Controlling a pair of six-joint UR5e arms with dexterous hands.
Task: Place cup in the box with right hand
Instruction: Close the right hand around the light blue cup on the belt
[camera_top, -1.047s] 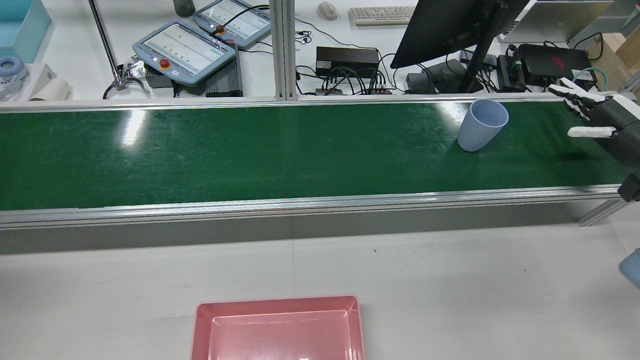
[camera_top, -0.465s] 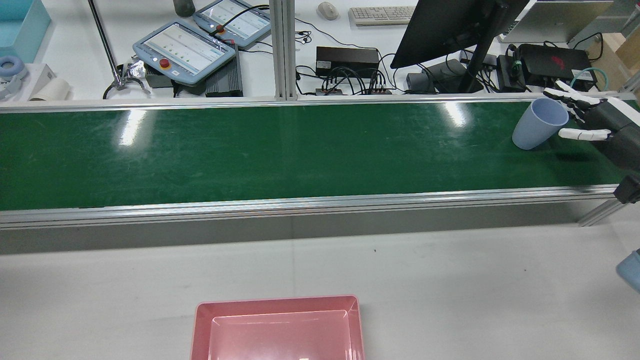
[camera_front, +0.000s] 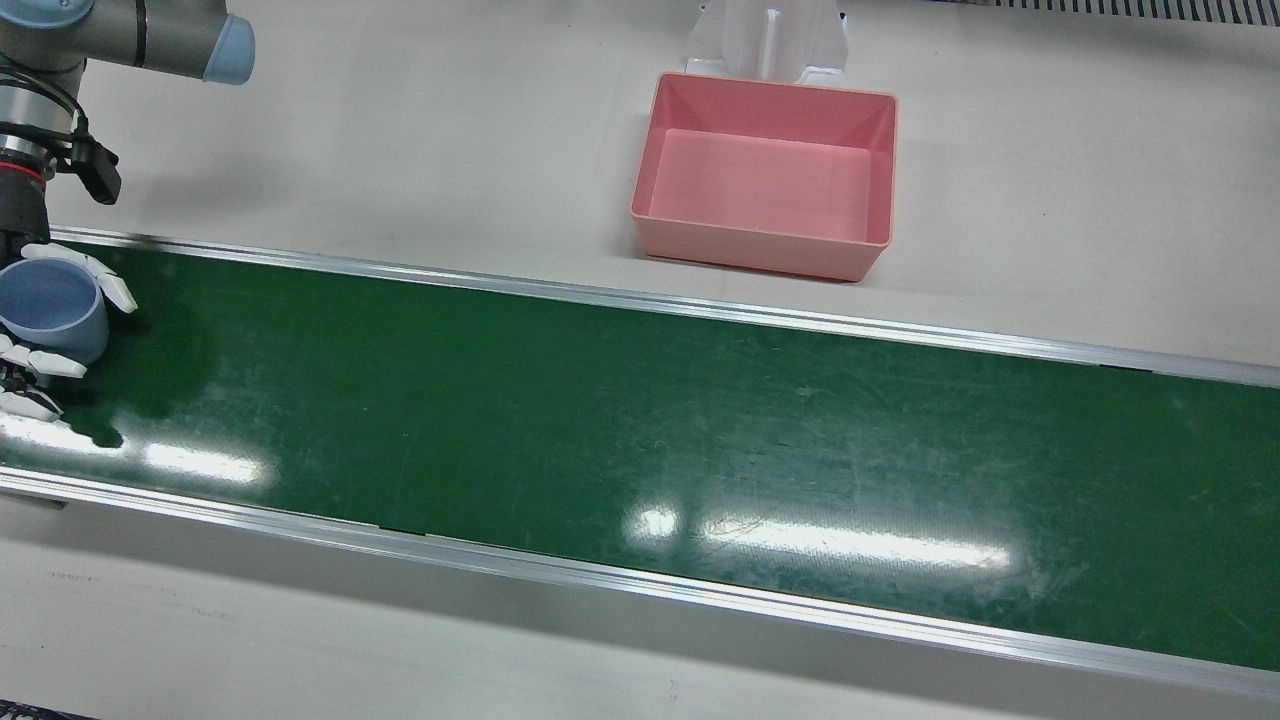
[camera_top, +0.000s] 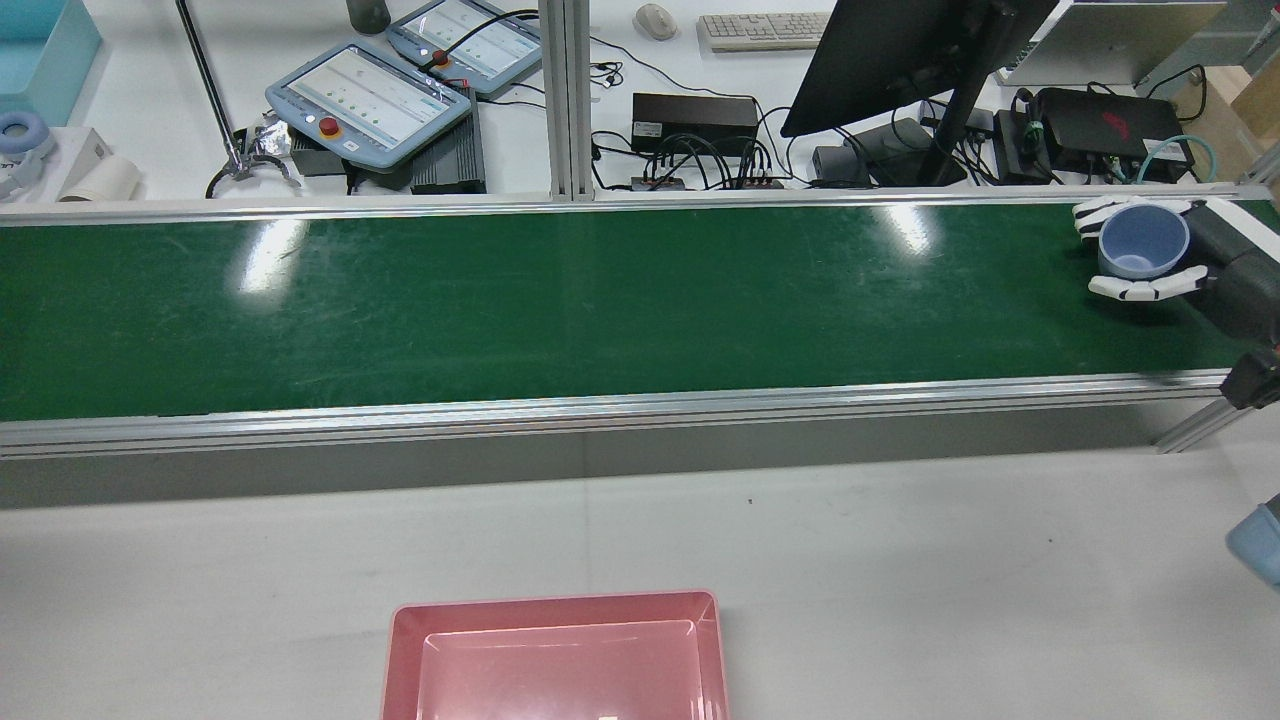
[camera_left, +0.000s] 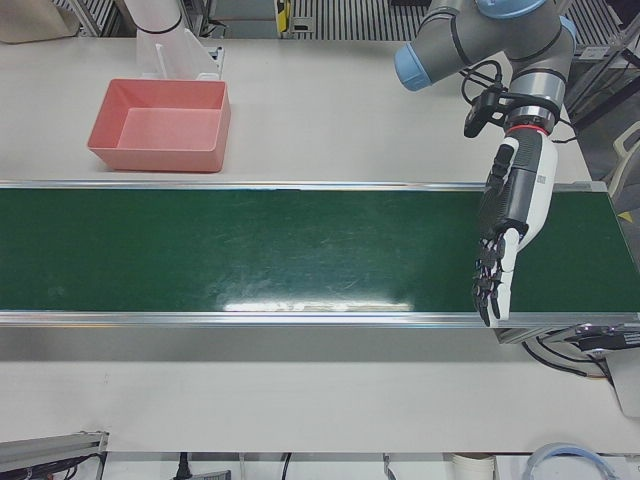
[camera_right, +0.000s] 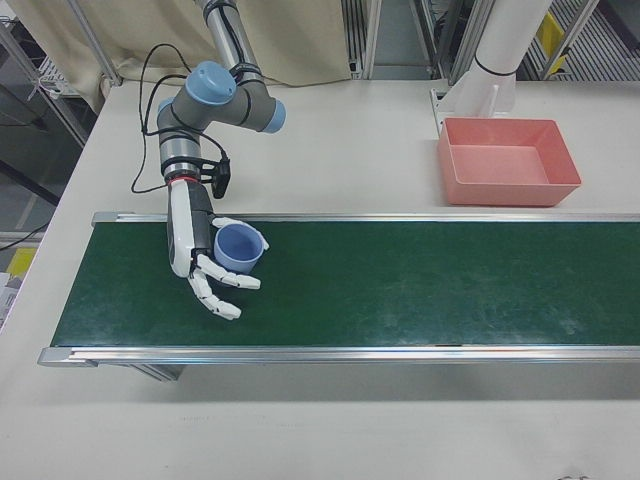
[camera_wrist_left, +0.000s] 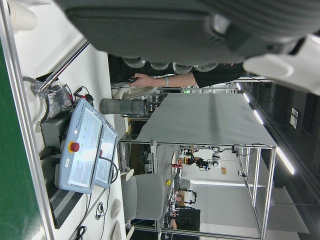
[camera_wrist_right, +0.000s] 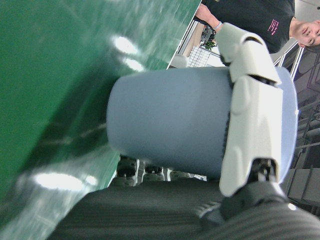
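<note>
The pale blue cup (camera_top: 1143, 240) sits inside my right hand (camera_top: 1195, 262) over the right end of the green belt in the rear view. The fingers (camera_wrist_right: 250, 100) wrap its side, and its mouth faces up. The cup (camera_right: 238, 247) and the hand (camera_right: 205, 262) also show in the right-front view, and the cup (camera_front: 45, 305) at the left edge of the front view. The pink box (camera_top: 555, 608) stands empty on the white table near the robot's side; it also shows in the front view (camera_front: 760, 250). My left hand (camera_left: 505, 235) hangs open and empty over the belt's other end.
The green conveyor belt (camera_front: 640, 430) with aluminium rails runs across the table between the cup and the box. White tabletop (camera_top: 900, 540) lies between belt and box. Teach pendants (camera_top: 365, 100), a monitor (camera_top: 900, 50) and cables stand behind the belt.
The cup moved right along the belt into my right hand. The fingers closed around it, and its mouth now faces the rear camera more.
</note>
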